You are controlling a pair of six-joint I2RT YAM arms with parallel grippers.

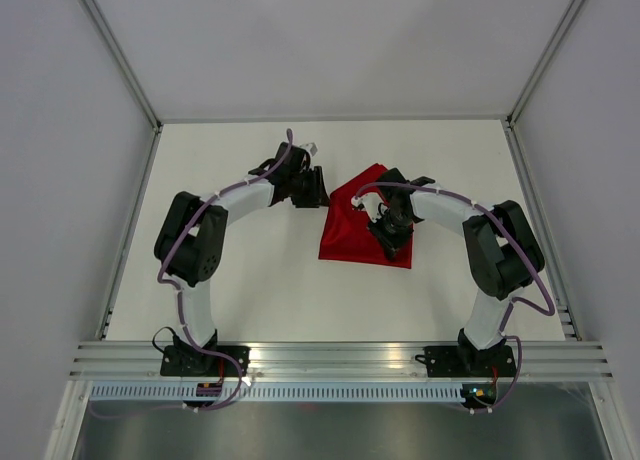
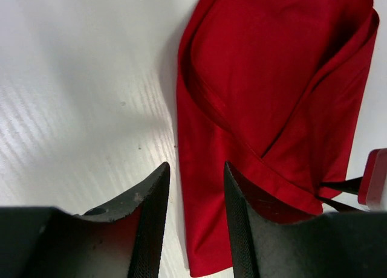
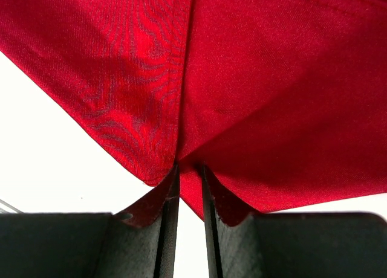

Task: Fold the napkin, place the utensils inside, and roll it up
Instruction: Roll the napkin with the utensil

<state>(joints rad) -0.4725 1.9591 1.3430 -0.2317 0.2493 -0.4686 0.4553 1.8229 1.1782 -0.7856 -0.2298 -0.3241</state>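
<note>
Napkin (image 1: 345, 235): red cloth, lying on the white table (image 1: 250, 280) right of centre, between the two arms and toward the far half of the surface. It is not flat. One layer is turned over another, giving an irregular outline with a point toward the far side and a straighter edge toward the near side. In the left wrist view a diagonal hem crosses the upper layer and a long fold runs down the side of the cloth. Right gripper (image 3: 190, 169): clenched on the napkin, its fingers (image 3: 163, 229) nearly together with a pinch of fabric caught between the tips. The cloth rises to the tips and fans out from them in two sheets, so that part is raised off the table. In the overhead view this gripper sits over the right portion of the napkin. Left gripper (image 2: 195, 169): released, jaws parted with nothing between them, positioned at the napkin's left edge, one finger over bare table and the other over the cloth margin. Contact with cloth or table cannot be confirmed from this angle. A small reddish-grey item (image 2: 375, 178) at the right margin of the left wrist view is too cropped to identify; possibly part of the other arm.
</note>
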